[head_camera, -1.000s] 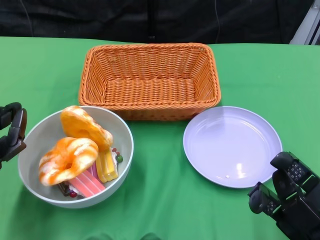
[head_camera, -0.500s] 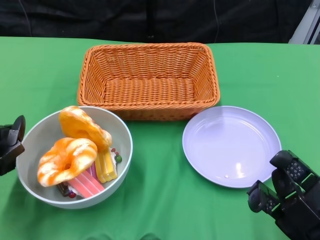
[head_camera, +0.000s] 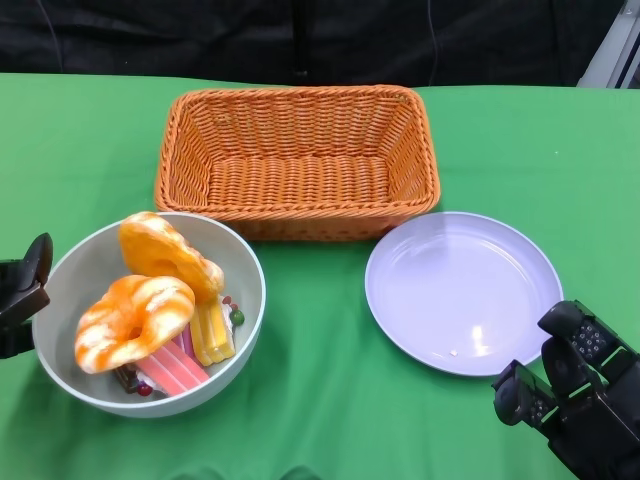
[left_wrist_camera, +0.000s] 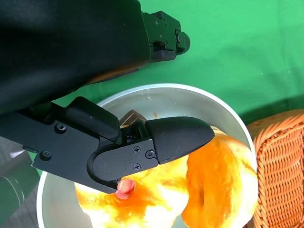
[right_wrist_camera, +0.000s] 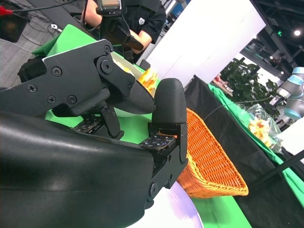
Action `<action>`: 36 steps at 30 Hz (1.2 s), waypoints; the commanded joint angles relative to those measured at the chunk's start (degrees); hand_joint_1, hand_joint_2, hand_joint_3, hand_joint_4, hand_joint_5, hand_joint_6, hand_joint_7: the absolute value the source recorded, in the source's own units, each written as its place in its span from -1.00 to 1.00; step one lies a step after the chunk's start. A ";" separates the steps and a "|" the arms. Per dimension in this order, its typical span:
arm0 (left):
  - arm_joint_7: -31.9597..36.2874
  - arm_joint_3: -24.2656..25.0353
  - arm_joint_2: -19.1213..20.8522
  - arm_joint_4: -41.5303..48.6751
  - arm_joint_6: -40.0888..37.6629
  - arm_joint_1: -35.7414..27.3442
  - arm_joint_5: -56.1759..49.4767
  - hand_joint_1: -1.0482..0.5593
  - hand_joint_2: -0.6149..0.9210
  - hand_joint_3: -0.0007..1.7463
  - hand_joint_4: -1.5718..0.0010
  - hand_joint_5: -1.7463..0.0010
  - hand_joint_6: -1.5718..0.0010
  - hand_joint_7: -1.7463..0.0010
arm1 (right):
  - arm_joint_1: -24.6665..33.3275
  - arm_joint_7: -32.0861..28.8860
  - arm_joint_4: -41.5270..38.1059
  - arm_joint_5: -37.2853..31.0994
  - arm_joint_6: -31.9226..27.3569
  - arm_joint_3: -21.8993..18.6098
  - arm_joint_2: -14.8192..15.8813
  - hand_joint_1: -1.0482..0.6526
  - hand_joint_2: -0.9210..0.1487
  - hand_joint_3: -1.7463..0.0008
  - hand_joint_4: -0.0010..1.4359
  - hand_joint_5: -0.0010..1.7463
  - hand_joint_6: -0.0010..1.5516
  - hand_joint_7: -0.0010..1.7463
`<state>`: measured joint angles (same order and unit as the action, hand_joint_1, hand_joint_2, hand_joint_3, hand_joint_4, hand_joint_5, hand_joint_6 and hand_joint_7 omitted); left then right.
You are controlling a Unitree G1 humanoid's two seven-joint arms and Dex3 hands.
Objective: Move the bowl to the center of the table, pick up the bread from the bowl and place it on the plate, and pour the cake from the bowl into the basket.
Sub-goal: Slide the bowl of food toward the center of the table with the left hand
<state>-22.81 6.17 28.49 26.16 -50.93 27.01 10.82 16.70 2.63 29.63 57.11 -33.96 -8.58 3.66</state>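
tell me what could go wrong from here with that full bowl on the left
1. The grey round bowl is piled high: two orange glazed bread rings sit above its rim, so a tilted or jerky move toward the centre could spill them.
2. The left hand is at the bowl's outer rim; a weak rim hold might slip.
3. The orange wicker basket stands just behind, so the bowl could bump it.

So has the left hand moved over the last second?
Yes. The left hand has dropped lower beside the bowl, toward the table's near edge; the bowl stayed put.
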 commanded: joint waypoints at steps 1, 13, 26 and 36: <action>-2.49 -0.23 1.51 0.11 -1.41 1.09 0.49 -0.92 1.00 0.03 1.00 1.00 0.99 1.00 | 0.35 -0.36 0.71 0.08 0.30 -0.33 0.01 0.03 -0.79 0.05 0.09 1.00 -0.21 1.00; -6.53 -2.66 -0.01 -1.40 -2.12 1.73 1.13 -0.93 1.00 0.03 1.00 1.00 1.00 1.00 | 0.39 -0.34 0.77 0.12 0.31 -0.22 -0.07 0.03 -0.80 0.04 0.07 1.00 -0.23 1.00; -6.71 -7.02 -0.81 -4.49 0.15 1.06 -0.85 -0.93 1.00 0.02 1.00 1.00 0.98 0.99 | 0.58 -0.31 1.38 -0.41 0.55 0.12 -0.01 0.04 -0.77 0.03 0.10 1.00 -0.20 1.00; -6.76 -9.36 -1.63 -7.47 -0.33 1.01 -2.01 -0.94 1.00 0.01 1.00 1.00 1.00 1.00 | 0.67 -0.61 1.31 -0.07 0.40 0.14 -0.25 0.04 -0.81 0.02 0.11 1.00 -0.20 0.99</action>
<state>-29.12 -2.86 26.75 20.10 -51.09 28.30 9.02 17.06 2.41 30.40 57.07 -33.95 -8.24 3.53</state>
